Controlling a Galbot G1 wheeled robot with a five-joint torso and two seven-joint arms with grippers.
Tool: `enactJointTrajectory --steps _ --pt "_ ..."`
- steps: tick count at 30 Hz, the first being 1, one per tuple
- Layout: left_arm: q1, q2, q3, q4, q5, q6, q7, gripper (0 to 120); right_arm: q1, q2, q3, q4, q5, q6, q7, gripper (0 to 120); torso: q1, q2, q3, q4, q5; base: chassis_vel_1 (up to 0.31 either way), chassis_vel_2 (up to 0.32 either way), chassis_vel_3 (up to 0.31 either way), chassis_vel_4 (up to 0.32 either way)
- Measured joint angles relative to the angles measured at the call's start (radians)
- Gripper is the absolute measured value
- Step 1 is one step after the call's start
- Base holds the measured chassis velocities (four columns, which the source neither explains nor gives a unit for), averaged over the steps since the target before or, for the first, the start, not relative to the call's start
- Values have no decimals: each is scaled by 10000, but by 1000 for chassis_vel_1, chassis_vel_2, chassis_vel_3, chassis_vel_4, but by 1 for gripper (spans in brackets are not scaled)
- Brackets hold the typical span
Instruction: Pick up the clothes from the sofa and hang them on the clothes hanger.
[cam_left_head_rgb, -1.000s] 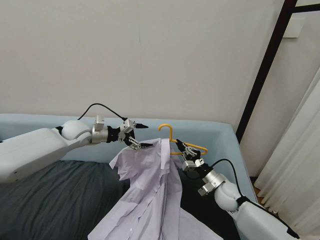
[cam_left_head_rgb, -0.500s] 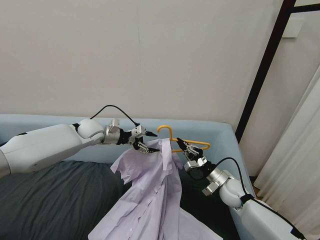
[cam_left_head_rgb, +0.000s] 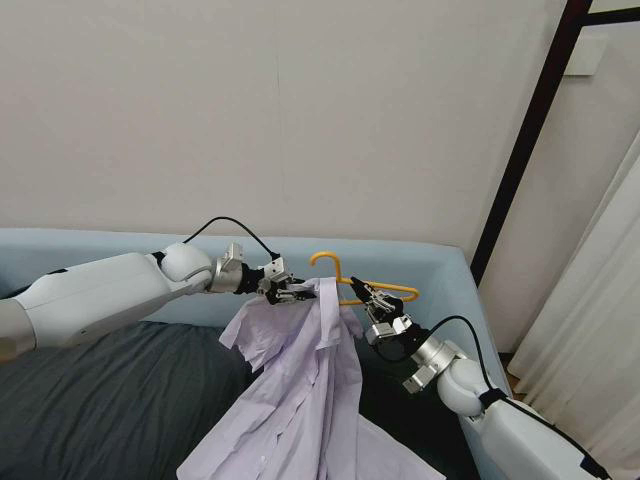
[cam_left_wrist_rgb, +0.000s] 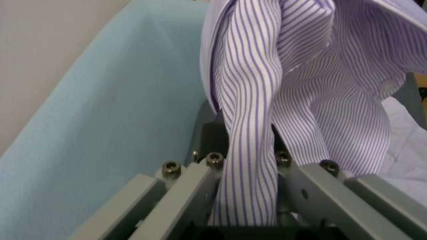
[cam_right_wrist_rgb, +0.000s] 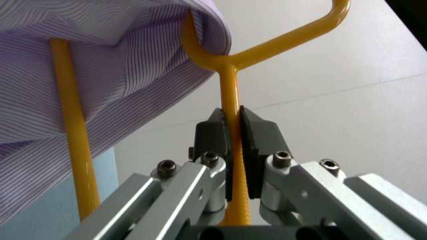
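A purple-and-white striped shirt (cam_left_head_rgb: 300, 390) hangs over the sofa from a yellow hanger (cam_left_head_rgb: 345, 283), its tail resting on the cushion. My left gripper (cam_left_head_rgb: 293, 291) is shut on a fold of the shirt (cam_left_wrist_rgb: 248, 150) near the collar, left of the hanger hook. From the right, my right gripper (cam_left_head_rgb: 372, 303) is shut on the hanger's bar (cam_right_wrist_rgb: 230, 150), which runs between its fingers. One shoulder of the shirt (cam_right_wrist_rgb: 100, 65) drapes over the hanger's arm; the other arm of the hanger sticks out bare.
The light blue sofa back (cam_left_head_rgb: 430, 270) runs behind both arms, with a dark grey cushion (cam_left_head_rgb: 90, 400) below. A black pole (cam_left_head_rgb: 520, 140) stands at the right, next to a white curtain (cam_left_head_rgb: 590, 330). A plain wall is behind.
My left gripper moved right, from beside the shirt to the collar, and closed on the fabric. The hanger and right gripper shifted slightly left and up.
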Motion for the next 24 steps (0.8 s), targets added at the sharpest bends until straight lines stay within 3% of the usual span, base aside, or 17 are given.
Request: enactJointTrajectory --steps 15,17,24 --pt "71 48 63 102 105 -273 230 1 -119 -166 -118 230 291 4 -127 4 0 0 0 -1 0 0 0 0 0" --pt "95 47 49 143 118 -296 243 1 -162 -191 -134 289 489 -1 -180 8 0 1 0 -1 0 0 0 0 0" --pt "345 184 -188 505 210 -399 315 0 -799 -537 -74 1001 2104 -206 -511 36 0 1 0 1 0 0 0 0 0"
